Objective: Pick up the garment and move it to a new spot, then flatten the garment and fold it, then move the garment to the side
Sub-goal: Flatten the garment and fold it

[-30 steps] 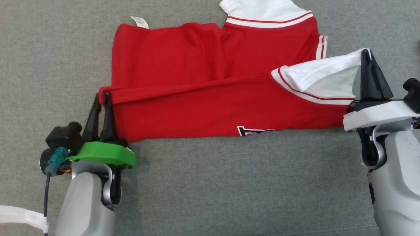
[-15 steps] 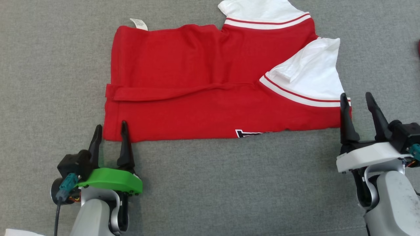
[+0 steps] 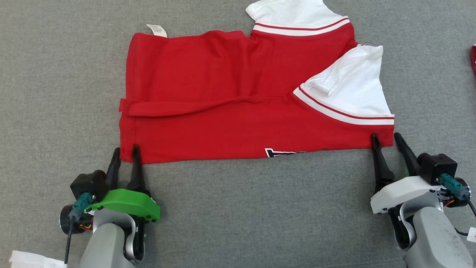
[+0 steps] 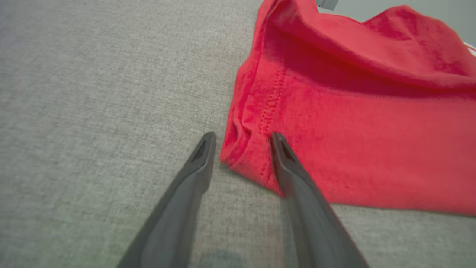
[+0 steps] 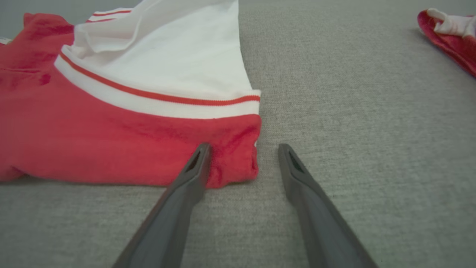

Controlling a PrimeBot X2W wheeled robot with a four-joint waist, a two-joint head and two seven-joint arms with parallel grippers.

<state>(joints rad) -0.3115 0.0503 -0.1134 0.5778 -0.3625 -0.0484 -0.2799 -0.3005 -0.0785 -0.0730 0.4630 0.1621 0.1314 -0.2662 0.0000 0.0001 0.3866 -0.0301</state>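
Note:
The garment [image 3: 230, 100] is a red shirt with white sleeves and red stripes, lying partly folded on the grey surface. My left gripper [image 3: 126, 150] stands open at the shirt's near left corner [image 4: 245, 156], one finger on the cloth and one on the bare surface. At the near right corner [image 5: 238, 163] my right gripper [image 3: 385, 137] is open as well, its fingers straddling the red hem below the white sleeve [image 5: 167, 63]. Neither gripper grips the cloth.
The grey fabric surface [image 3: 238, 216] stretches all around. Another red and white item [image 5: 452, 33] lies at the far right, seen at the head view's right edge [image 3: 473, 57]. A white label [image 3: 157, 29] sticks out at the shirt's far left corner.
Both grippers let go of the folded-over edge, which now lies flat on the shirt. They opened and drew back toward me, down to the shirt's near corners.

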